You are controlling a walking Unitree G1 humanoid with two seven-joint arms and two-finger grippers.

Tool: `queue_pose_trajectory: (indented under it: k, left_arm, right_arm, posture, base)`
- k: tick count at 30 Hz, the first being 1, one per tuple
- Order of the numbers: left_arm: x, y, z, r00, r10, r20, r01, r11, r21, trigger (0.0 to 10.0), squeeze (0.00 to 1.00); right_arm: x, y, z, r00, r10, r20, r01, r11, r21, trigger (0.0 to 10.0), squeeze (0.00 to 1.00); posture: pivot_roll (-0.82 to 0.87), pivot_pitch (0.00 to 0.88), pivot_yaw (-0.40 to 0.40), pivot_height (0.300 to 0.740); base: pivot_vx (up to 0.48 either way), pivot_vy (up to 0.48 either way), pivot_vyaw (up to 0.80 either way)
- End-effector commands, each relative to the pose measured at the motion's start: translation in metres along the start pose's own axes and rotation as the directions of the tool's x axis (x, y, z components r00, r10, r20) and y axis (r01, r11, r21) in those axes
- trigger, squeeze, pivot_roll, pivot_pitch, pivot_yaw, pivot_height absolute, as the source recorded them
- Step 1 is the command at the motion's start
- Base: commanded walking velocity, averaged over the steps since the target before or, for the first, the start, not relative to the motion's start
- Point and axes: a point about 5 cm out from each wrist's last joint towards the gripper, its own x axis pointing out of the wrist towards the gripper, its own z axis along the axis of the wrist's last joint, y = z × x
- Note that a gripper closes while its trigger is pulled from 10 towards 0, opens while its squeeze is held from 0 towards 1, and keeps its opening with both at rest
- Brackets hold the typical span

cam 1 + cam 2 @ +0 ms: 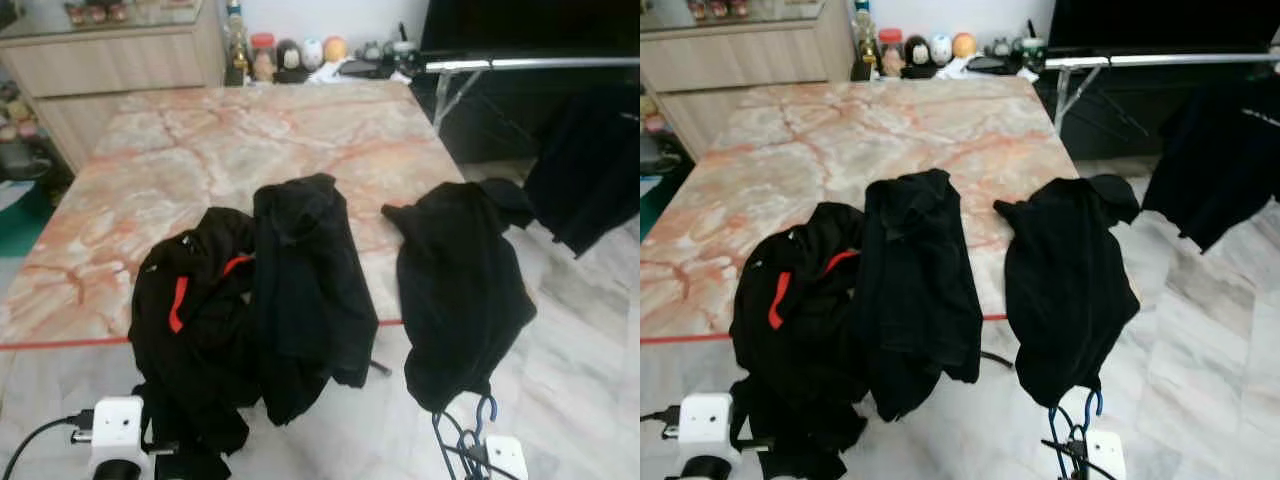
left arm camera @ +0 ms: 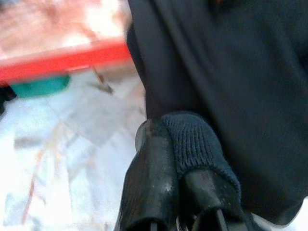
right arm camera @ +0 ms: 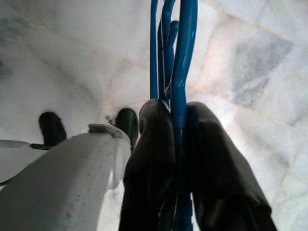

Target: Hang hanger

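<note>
Firmly pinched in right gripper (image 3: 179, 144): hanger (image 3: 174, 57).

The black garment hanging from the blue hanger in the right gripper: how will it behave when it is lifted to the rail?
The black garment sags in soft folds, so it is probably floppy and may swing. The blue hanger looks like thin wire, likely light and possibly springy. The right gripper is shut on the blue hanger, so slipping seems unlikely.
</note>
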Motion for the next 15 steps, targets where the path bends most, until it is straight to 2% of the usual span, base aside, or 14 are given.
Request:
queue_pose_trajectory:
  k: [1, 4, 5, 6, 8, 9, 11, 15]
  left_arm:
    - [0.002, 0.009, 0.022, 0.995, 0.051, 0.088, -0.05, 0.999, -0.01, 10.0, 0.0]
    - [0.004, 0.015, 0.044, 0.984, 0.095, 0.154, -0.094, 0.996, -0.013, 10.0, 0.0]
    - [0.01, 0.018, 0.067, 0.966, 0.118, 0.229, -0.114, 0.993, -0.03, 10.0, 0.0]
    - [0.01, 0.018, 0.067, 0.966, 0.118, 0.229, -0.114, 0.993, -0.03, 10.0, 0.0]
    - [0.019, 0.02, 0.099, 0.937, 0.127, 0.325, -0.121, 0.992, -0.039, 10.0, 0.0]
    - [0.019, 0.02, 0.099, 0.937, 0.127, 0.325, -0.121, 0.992, -0.039, 10.0, 0.0]
    - [0.03, 0.019, 0.137, 0.897, 0.12, 0.426, -0.113, 0.993, -0.042, 10.0, 0.0]
    - [0.045, 0.018, 0.178, 0.84, 0.102, 0.533, -0.096, 0.995, -0.039, 10.0, 0.0]
  right_arm:
    - [0.0, -0.003, 0.0, 1.0, -0.003, -0.003, 0.003, 1.0, -0.012, 10.0, 0.0]
    - [0.0, -0.003, 0.0, 1.0, -0.004, -0.002, 0.004, 1.0, -0.016, 10.0, 0.0]
    - [0.0, -0.004, 0.001, 1.0, -0.005, -0.001, 0.005, 1.0, -0.019, 10.0, 0.0]
    - [0.0, -0.004, 0.001, 1.0, -0.005, -0.001, 0.005, 1.0, -0.019, 10.0, 0.0]
    - [0.0, -0.004, 0.001, 1.0, -0.003, 0.0, 0.003, 1.0, -0.026, 10.0, 0.0]
    - [0.0, -0.004, 0.001, 1.0, -0.003, 0.0, 0.003, 1.0, -0.026, 10.0, 0.0]
    - [0.0, -0.004, 0.002, 1.0, -0.002, 0.001, 0.002, 1.0, -0.026, 10.0, 0.0]
    - [0.0, -0.004, 0.002, 1.0, -0.004, 0.002, 0.004, 1.0, -0.026, 10.0, 0.0]
  posture:
    - [-0.01, 0.024, 0.022, 0.74]
    - [-0.01, 0.024, 0.017, 0.74]
    - [0.0, 0.023, 0.014, 0.74]
    - [0.0, 0.023, 0.014, 0.74]
    - [0.01, 0.021, 0.012, 0.74]
    - [0.01, 0.021, 0.012, 0.74]
    - [0.01, 0.021, 0.012, 0.74]
    - [0.01, 0.006, 0.007, 0.74]
  base:
    - [0.0, 0.0, 0.0]
    - [0.0, 0.0, 0.0]
    - [0.0, 0.0, 0.0]
    - [0.0, 0.0, 0.0]
    - [0.0, 0.0, 0.0]
    - [0.0, 0.0, 0.0]
    - [0.0, 0.0, 0.0]
    - [0.0, 0.0, 0.0]
